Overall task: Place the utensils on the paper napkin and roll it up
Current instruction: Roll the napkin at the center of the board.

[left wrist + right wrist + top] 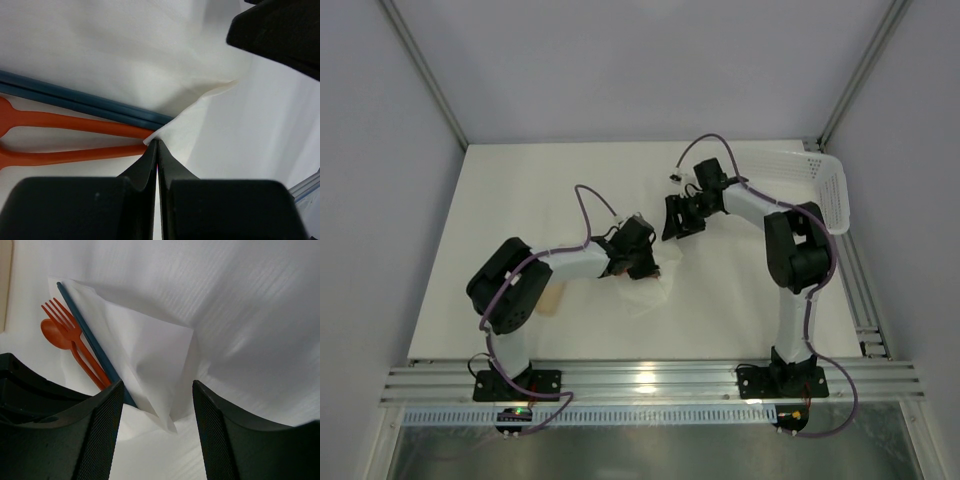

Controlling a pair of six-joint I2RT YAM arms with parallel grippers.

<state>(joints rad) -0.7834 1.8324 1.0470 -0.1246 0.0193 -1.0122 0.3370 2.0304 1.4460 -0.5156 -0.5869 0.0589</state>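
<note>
The paper napkin (150, 347) lies on the table, one flap folded over the utensils. An orange spoon (54, 335), an orange fork (62, 317) and a slender dark blue stick (82, 322) poke out from under the fold. In the left wrist view their orange handles (75, 124) and the blue stick (75, 96) run under the napkin (200, 115). My left gripper (157, 144) is shut, its tips pinching the napkin's edge. My right gripper (157, 407) hangs open just above the folded flap's corner, holding nothing. From above, the left gripper (642, 262) covers the napkin (655, 293); the right gripper (678, 218) is just beyond it.
A white perforated basket (825, 180) stands at the back right of the table. A short beige piece (555, 298) lies beside the left arm. The right gripper's dark body (280, 30) fills the left wrist view's upper right corner.
</note>
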